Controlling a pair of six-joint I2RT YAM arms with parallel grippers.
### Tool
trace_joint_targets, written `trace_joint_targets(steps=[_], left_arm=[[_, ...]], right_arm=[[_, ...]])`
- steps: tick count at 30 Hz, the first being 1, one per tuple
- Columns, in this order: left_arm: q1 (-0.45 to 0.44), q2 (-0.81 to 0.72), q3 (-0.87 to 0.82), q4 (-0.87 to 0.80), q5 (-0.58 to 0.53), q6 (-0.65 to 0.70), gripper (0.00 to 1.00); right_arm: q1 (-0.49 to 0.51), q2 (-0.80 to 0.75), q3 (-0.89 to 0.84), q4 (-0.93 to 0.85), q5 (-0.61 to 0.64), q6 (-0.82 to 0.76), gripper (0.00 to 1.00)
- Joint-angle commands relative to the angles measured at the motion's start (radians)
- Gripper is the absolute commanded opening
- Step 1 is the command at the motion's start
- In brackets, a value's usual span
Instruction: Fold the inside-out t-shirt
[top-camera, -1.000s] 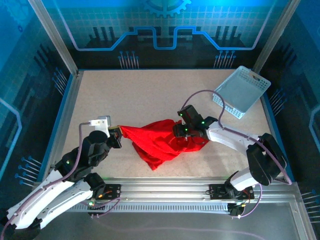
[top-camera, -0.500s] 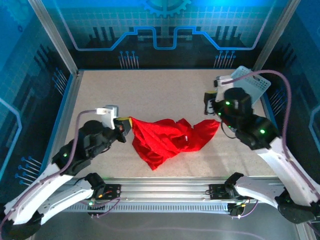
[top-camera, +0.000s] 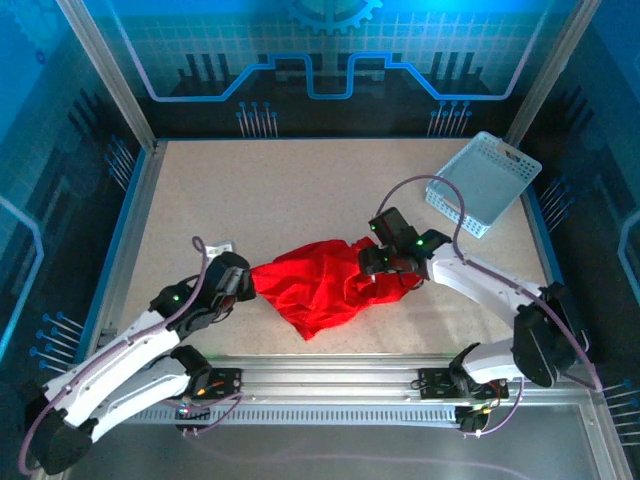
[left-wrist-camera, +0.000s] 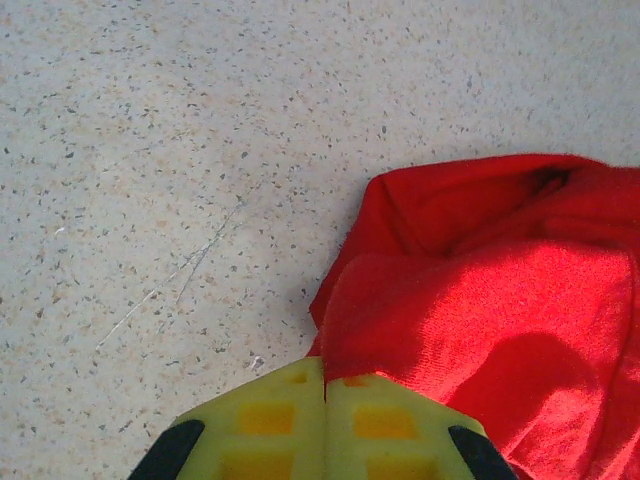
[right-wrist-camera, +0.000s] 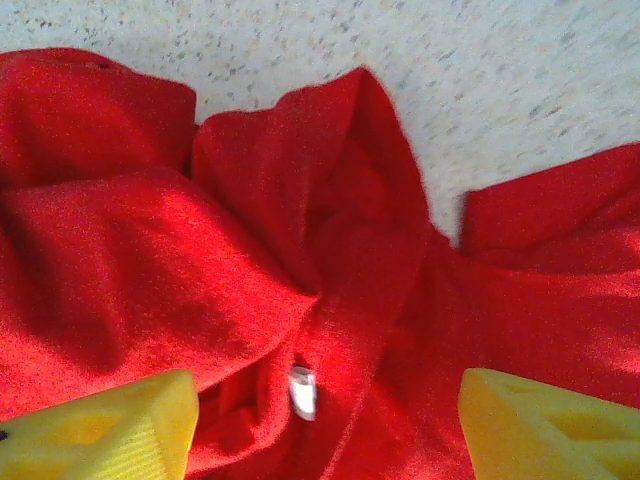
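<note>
Red t-shirt (top-camera: 320, 285) lies crumpled, left jaws clamping it, right jaws apart (basket (top-camera: 485, 180) beyond).

basket (top-camera: 483, 183): light blue mesh, far right corner | table (top-camera: 280, 200): speckled beige

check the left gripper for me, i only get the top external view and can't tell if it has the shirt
Observer: Left wrist view: the left gripper is shut, and the edge of the red t-shirt runs in at its fingertips.
Operator: and the right one, clamped or open
Observer: Right wrist view: the right gripper is open, its yellow fingers wide apart over the cloth and clamping nothing.
Operator: anything between them
Observer: A small white tag sits on a fold of the cloth there.
</note>
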Motion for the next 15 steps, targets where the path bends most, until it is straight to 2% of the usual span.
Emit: trace_joint_targets(steps=[1, 3, 7, 8, 12, 14, 15], left_arm=[[0.013, -0.033, -0.024, 0.013, -0.013, -0.054, 0.00], [0.015, -0.040, -0.029, 0.010, -0.014, -0.050, 0.00], [0.017, -0.065, -0.042, 0.019, -0.008, -0.031, 0.00], [0.018, -0.078, -0.047, 0.022, -0.007, -0.024, 0.00], [0.017, -0.134, -0.048, 0.034, -0.004, 0.022, 0.00], [0.018, -0.147, -0.042, 0.060, 0.022, 0.062, 0.00], [0.018, -0.148, -0.038, 0.082, 0.048, 0.088, 0.00]], right_arm=[[-0.008, 0.041, 0.021, 0.145, -0.081, 0.052, 0.72], [-0.008, 0.080, 0.029, 0.163, -0.100, 0.053, 0.71], [-0.016, 0.147, 0.054, 0.160, -0.103, 0.052, 0.59], [-0.019, 0.155, 0.058, 0.158, -0.105, 0.051, 0.53], [-0.021, 0.117, 0.071, 0.134, -0.060, 0.037, 0.16], [-0.020, 0.067, 0.104, 0.073, 0.008, 0.019, 0.02], [-0.020, 0.031, 0.130, 0.029, 0.063, 0.007, 0.00]])
